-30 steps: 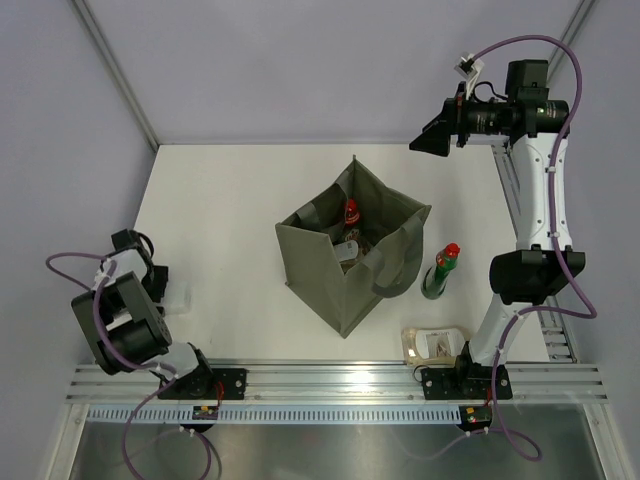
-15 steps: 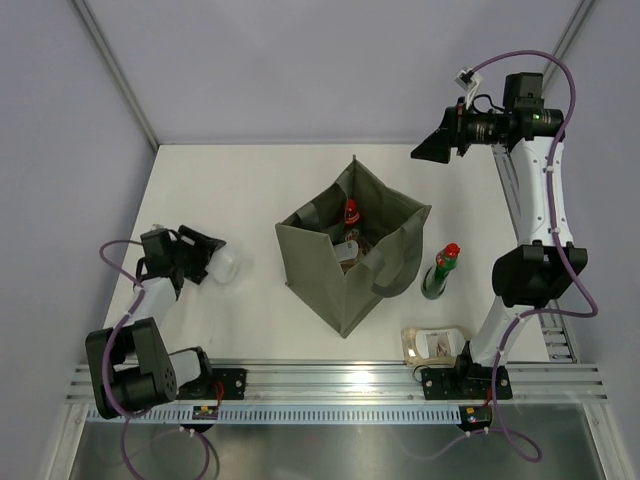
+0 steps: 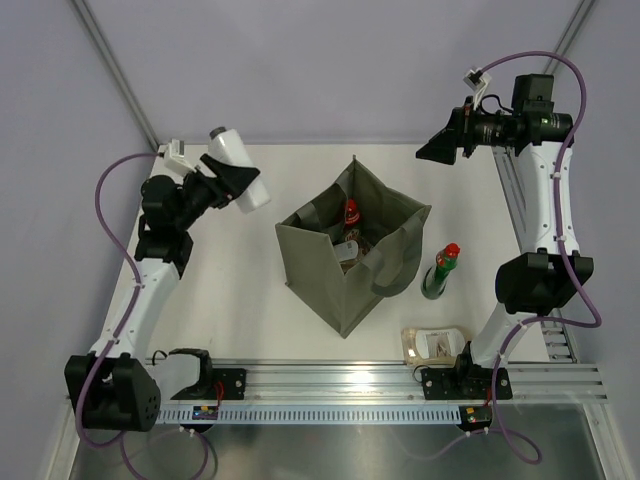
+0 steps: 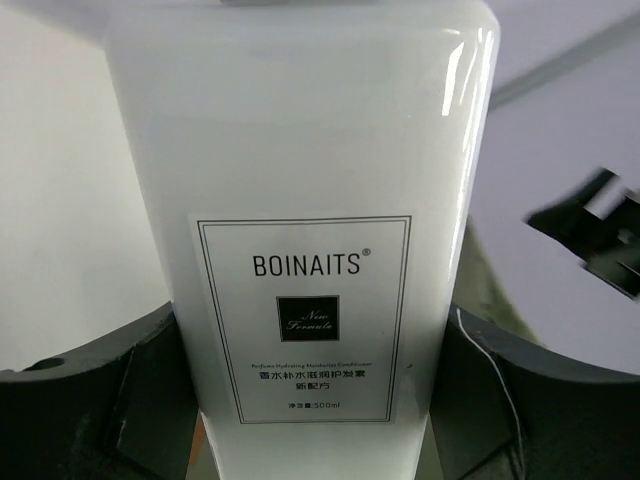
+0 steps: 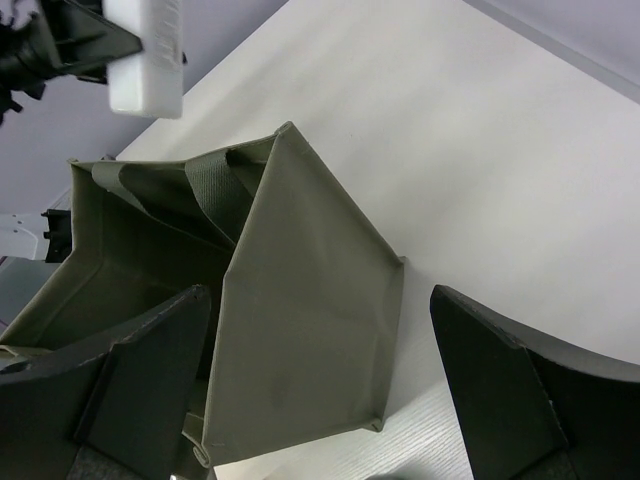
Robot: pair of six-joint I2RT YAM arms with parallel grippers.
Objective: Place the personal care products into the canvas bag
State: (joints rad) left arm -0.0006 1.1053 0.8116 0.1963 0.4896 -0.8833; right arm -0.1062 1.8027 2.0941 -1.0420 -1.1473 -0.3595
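Pouch [image 3: 435,343] and green bottle [image 3: 440,272] are sitting near canvas bag [image 3: 340,275] containing red bottle [image 3: 351,211]; left gripper [image 3: 238,183] is gripping white bottle [image 3: 226,148], right gripper [image 3: 432,148] gaping empty.

Bare bench [image 3: 230,290] between my left tool [image 3: 238,182] and the canvas bag [image 3: 325,285]; its mouth's open upward, red bottle [image 3: 351,211] inside, green bottle [image 3: 440,272] near its right wall.

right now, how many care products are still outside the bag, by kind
bottles: 2 (white bottle, green bottle)
pouches: 1 (beige pouch)
total: 3
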